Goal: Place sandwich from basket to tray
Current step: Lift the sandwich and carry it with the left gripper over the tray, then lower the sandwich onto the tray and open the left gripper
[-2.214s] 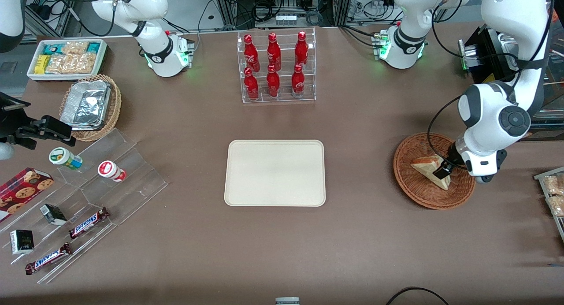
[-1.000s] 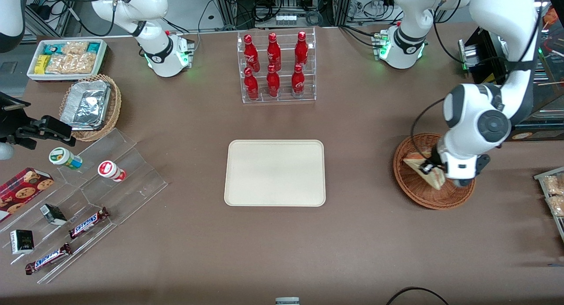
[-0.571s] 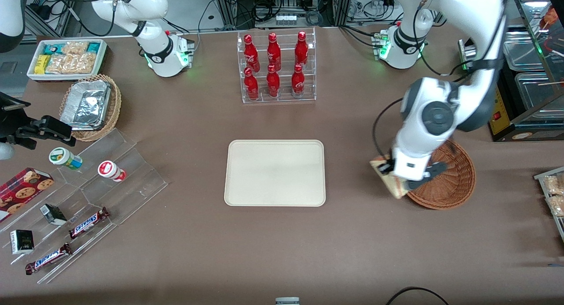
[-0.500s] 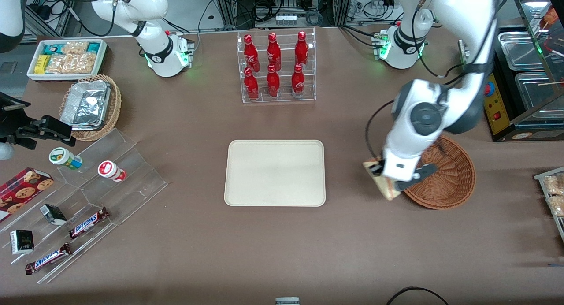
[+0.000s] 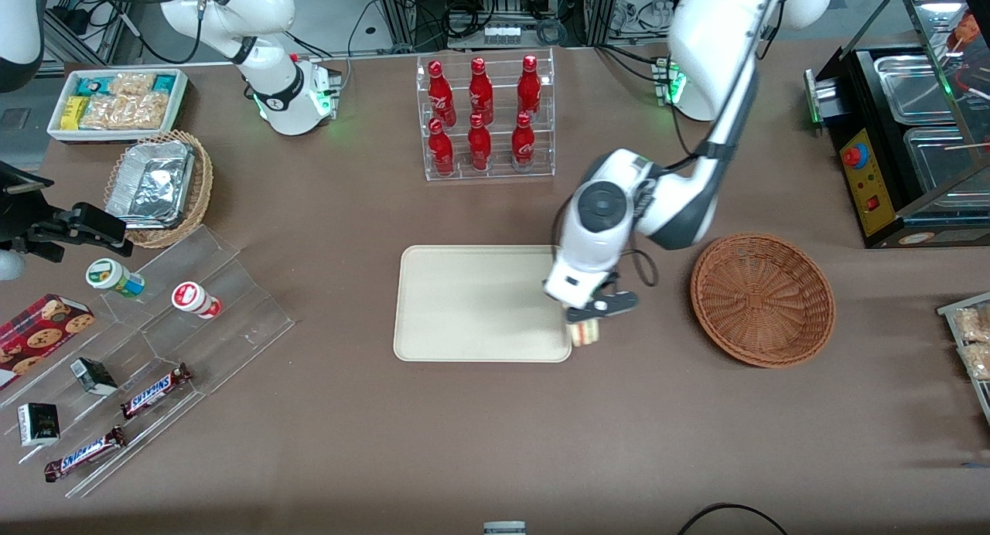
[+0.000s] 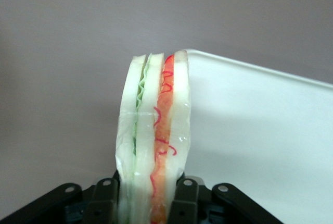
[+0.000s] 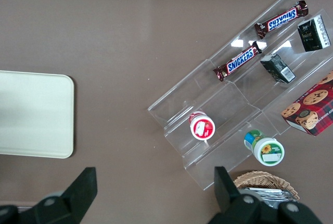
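Observation:
My left gripper [image 5: 585,318] is shut on the sandwich [image 5: 585,332] and holds it in the air over the tray's [image 5: 464,303] edge nearest the basket [image 5: 762,299]. In the left wrist view the sandwich [image 6: 153,130] stands upright between the two black fingers [image 6: 183,203], its green and orange-red filling facing the camera, with the cream tray's rim [image 6: 250,67] beside it. The round reddish-brown wicker basket is empty, toward the working arm's end of the table. The tray holds nothing.
A clear rack of red bottles [image 5: 483,117] stands farther from the front camera than the tray. Toward the parked arm's end are a clear stepped stand [image 5: 155,349] with snack bars and cups, a tan wicker basket of foil containers [image 5: 158,187] and a white bin of packets [image 5: 116,102].
My gripper lifted the sandwich out of the basket and carried it sideways across the table to the tray's edge. The basket is now empty.

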You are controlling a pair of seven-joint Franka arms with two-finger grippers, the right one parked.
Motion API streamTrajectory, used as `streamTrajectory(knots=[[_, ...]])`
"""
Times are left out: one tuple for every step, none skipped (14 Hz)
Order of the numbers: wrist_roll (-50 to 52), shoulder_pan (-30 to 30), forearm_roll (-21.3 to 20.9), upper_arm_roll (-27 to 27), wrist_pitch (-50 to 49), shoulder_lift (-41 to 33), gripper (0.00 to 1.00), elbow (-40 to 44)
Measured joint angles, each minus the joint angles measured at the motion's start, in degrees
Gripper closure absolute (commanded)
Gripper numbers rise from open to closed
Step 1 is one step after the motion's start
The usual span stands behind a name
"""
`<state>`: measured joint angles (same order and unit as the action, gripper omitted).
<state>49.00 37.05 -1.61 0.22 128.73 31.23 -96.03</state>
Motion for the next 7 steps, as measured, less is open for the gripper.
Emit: streamTrajectory(knots=[[0.0,1.5,0.0,0.0,0.0,1.5,0.63,1.2],[0.0,2.6,0.0,0.0,0.0,2.7,0.63,2.1],[0.0,3.2,0.0,0.0,0.4,3.5,0.65,2.6],[0.0,3.6,0.0,0.0,1.5,3.9,0.65,2.7],[-0.5,4.0,0.0,0.0,2.7,4.4,0.64,2.8],[-1.3,4.4,0.0,0.0,3.4,4.8,0.64,2.8],[-2.2,4.8,0.0,0.0,3.8,5.4,0.64,2.8]])
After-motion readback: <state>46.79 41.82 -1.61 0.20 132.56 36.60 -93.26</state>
